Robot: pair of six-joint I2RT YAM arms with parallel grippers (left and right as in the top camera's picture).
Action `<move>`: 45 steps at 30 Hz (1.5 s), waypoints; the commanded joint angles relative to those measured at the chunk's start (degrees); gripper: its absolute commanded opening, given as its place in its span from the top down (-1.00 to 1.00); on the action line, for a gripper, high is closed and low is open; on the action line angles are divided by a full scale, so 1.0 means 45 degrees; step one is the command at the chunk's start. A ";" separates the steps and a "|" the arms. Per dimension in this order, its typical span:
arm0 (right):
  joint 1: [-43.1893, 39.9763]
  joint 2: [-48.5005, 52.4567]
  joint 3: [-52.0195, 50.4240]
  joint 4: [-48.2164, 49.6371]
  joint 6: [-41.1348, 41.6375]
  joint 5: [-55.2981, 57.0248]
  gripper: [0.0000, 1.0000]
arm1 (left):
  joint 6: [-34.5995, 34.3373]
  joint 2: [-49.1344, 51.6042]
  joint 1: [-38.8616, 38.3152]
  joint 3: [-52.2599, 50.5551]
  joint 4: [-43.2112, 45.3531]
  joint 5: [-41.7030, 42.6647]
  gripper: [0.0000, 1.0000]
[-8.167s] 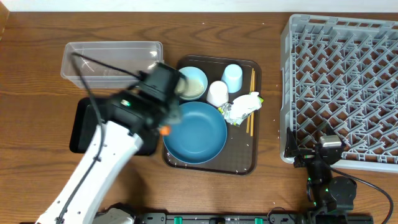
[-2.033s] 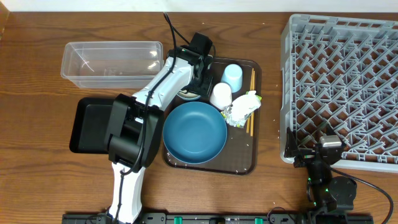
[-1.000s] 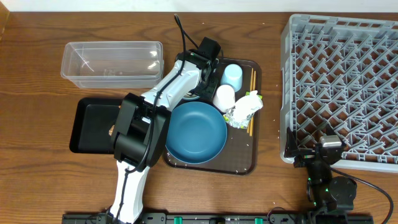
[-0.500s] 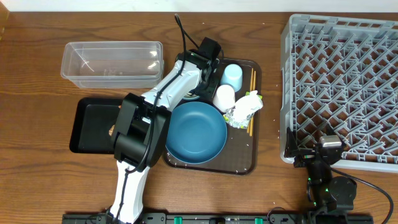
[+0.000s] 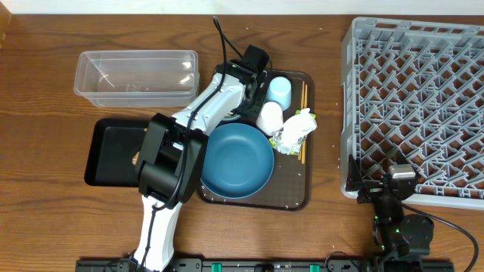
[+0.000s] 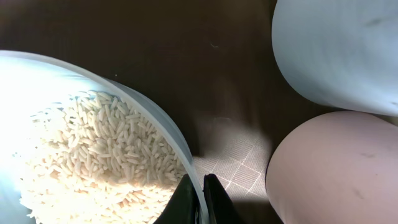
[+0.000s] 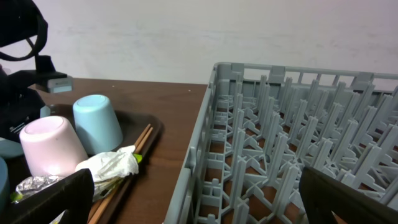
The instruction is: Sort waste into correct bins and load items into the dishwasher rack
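The left gripper [image 6: 200, 198] is pinching the rim of the small pale blue bowl [image 6: 158, 122], with one finger inside and one outside. The bowl is sitting on the brown tray [image 5: 299, 193], and white rice [image 6: 93, 149] is lying in it. The white cup [image 5: 269, 118] and the pale blue cup [image 5: 280, 91] are standing upside down just beside the bowl. The right gripper [image 5: 392, 180] is resting by the grey rack [image 5: 423, 91], its jaws spread wide and holding nothing.

The small pale blue bowl [image 6: 151, 116], beside the white cup [image 6: 336, 169], holds white rice grains [image 6: 93, 152].
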 commanded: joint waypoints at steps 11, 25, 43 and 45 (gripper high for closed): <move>-0.0083 -0.0073 -0.0015 -0.0053 0.0141 0.0078 -0.98 | -0.0126 -0.0729 -0.0010 0.0073 -0.0078 -0.0189 0.88; -0.0083 -0.0073 -0.0015 -0.0053 0.0141 0.0078 -0.98 | -0.0126 -0.1831 -0.0175 0.0073 -0.0126 -0.0005 0.88; -0.0083 -0.0073 -0.0015 -0.0053 0.0141 0.0078 -0.99 | -0.0117 -0.1069 -0.0199 0.0068 -0.0413 0.0661 0.06; -0.0083 -0.0073 -0.0015 -0.0053 0.0141 0.0078 -0.98 | -0.0117 -0.0899 -0.0199 0.0068 -0.0413 0.0622 0.06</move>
